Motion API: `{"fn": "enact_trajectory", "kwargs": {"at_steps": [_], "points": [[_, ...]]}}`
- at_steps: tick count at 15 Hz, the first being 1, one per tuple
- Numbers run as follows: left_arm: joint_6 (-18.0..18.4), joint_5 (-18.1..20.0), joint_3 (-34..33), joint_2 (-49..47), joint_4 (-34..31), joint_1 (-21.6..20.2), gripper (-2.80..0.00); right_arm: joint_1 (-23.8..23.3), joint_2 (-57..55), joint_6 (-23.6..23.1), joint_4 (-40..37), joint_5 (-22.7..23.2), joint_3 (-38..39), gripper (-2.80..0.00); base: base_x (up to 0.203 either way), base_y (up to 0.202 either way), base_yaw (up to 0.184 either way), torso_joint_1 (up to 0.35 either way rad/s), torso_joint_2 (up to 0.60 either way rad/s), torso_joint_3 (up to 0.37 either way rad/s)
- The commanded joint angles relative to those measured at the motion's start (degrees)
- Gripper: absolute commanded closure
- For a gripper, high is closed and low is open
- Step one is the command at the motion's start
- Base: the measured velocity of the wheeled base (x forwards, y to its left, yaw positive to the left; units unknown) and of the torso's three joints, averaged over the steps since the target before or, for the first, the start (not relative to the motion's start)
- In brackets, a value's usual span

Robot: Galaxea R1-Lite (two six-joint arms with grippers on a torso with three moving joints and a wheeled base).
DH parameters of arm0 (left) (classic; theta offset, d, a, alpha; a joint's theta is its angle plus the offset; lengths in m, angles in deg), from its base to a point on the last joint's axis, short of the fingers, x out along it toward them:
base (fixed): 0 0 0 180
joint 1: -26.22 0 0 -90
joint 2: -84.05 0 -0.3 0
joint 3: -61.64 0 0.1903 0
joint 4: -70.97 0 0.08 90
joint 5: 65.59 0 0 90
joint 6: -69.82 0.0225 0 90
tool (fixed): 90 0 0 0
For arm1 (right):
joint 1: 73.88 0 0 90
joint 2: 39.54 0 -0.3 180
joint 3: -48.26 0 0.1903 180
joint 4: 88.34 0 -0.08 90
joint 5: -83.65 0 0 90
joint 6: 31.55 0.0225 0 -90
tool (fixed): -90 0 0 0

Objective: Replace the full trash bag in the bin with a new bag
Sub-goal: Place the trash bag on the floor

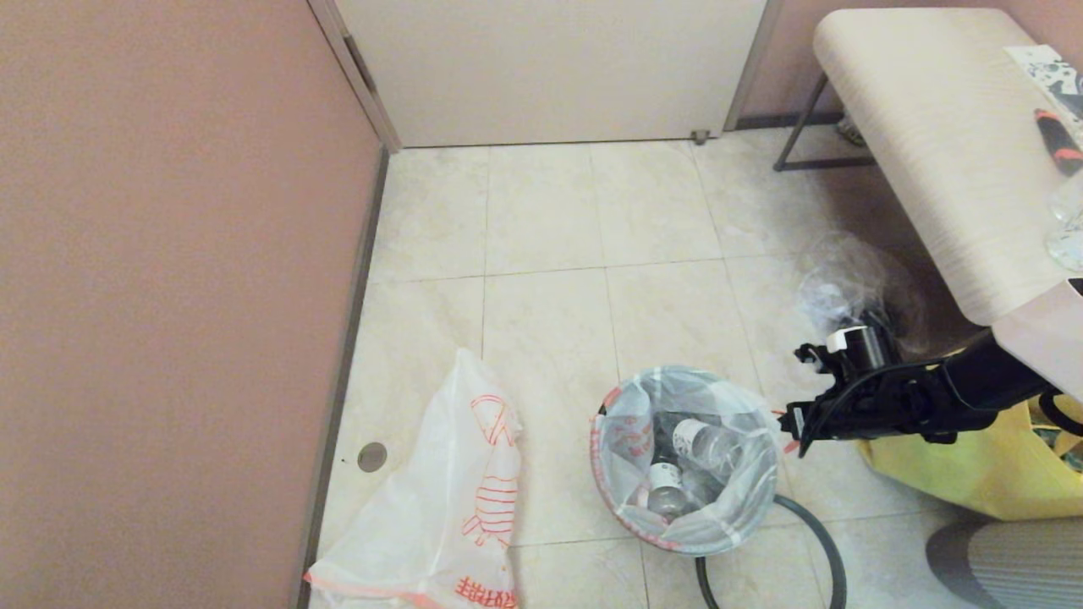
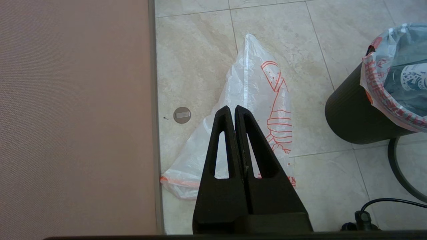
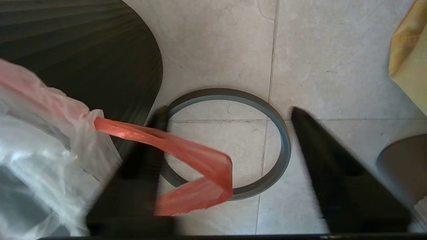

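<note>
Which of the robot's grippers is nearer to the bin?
Right. The right gripper hangs open at the bin rim; the left gripper, shut, is held high and back, pointing toward the new bag beside it.

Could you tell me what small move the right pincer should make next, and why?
Probably close on the orange-red drawstring loop of the full white bag lining the small round black plastic bin. The right pincer stands open beside the bin's rim, the loop draped over one finger, nothing gripped. The dark grey hoop already lies on the floor.

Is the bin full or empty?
Full. The bin still holds a lined bag with plastic bottles inside.
</note>
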Motion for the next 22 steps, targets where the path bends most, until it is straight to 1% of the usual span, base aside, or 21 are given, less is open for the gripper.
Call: {"fn": "enact_trajectory", "kwargs": {"at_steps": [1,3,6,9,11,13,16,19,22], "points": [[0.01,-0.01,-0.26,0.02,0.02,-0.01,0.00,0.31,0.18,0.22,-0.10,0.05,0.06,0.00,0.000,0.000,0.000,0.000,0.00,0.000],[0.01,0.04,-0.26,0.02,0.02,-0.01,0.00,0.90,3.01,2.05,-0.29,0.05,1.56,0.00,0.000,0.000,0.000,0.000,0.00,0.000],[0.01,0.00,-0.26,0.02,0.02,-0.01,0.00,1.37,9.31,6.16,-0.54,0.27,5.86,0.00,0.000,0.000,0.000,0.000,0.00,0.000],[0.01,0.02,-0.26,0.02,0.02,-0.01,0.00,2.06,14.25,6.82,-0.61,0.34,9.91,0.00,0.000,0.000,0.000,0.000,0.00,0.000],[0.01,0.05,-0.26,0.02,0.02,-0.01,0.00,4.35,18.59,6.60,-0.35,0.52,13.53,0.00,0.000,0.000,0.000,0.000,0.00,0.000],[0.01,-0.02,-0.26,0.02,0.02,-0.01,0.00,7.83,21.64,6.72,-0.48,0.80,15.41,0.00,0.000,0.000,0.000,0.000,0.00,0.000],[0.01,-0.01,-0.26,0.02,0.02,-0.01,0.00,11.82,22.80,6.80,-0.64,0.75,15.85,0.00,0.000,0.000,0.000,0.000,0.00,0.000],[0.01,0.07,-0.26,0.02,0.02,-0.01,0.00,15.33,21.11,6.87,-0.47,0.80,15.31,0.00,0.000,0.000,0.000,0.000,0.00,0.000],[-0.02,0.03,-0.26,0.02,0.02,-0.01,0.00,16.52,17.50,6.59,0.10,1.44,14.11,0.00,0.000,0.000,0.000,0.000,0.00,0.000]]}}
